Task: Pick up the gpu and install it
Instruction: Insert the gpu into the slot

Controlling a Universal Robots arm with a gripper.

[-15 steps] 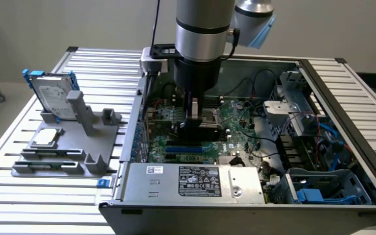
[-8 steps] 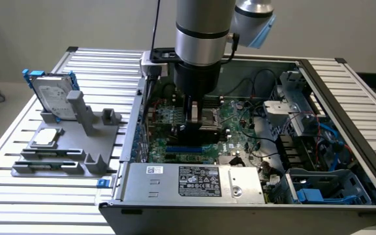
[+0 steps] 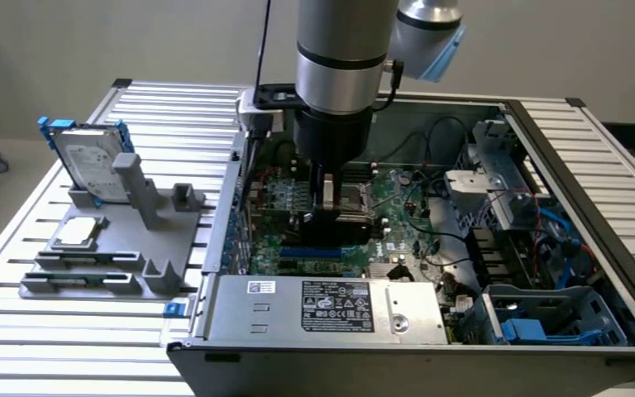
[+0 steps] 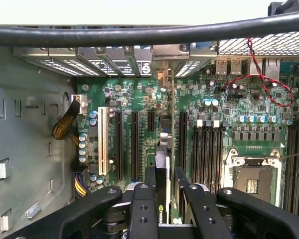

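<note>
Inside the open computer case (image 3: 582, 165), my gripper (image 3: 334, 203) hangs low over the green motherboard (image 3: 400, 207). It is shut on the gpu (image 3: 340, 225), a dark slim card held on edge. In the wrist view the gpu (image 4: 162, 172) runs edge-on between my black fingers (image 4: 142, 209), its glossy black shroud facing one of them. The gripper (image 4: 164, 201) holds the card just above the row of long black expansion slots (image 4: 134, 144), near the slot beside the memory sockets. I cannot tell whether the card's lower edge touches a slot.
A silver hard drive with blue clips (image 3: 92, 161) stands on a grey fixture (image 3: 108, 248) at the exterior view's left, with a small square silver chip (image 3: 80, 231). The power supply (image 3: 329, 306), drive cages (image 3: 549, 322), loose cables (image 4: 139, 32) and the CPU socket (image 4: 251, 179) crowd the case.
</note>
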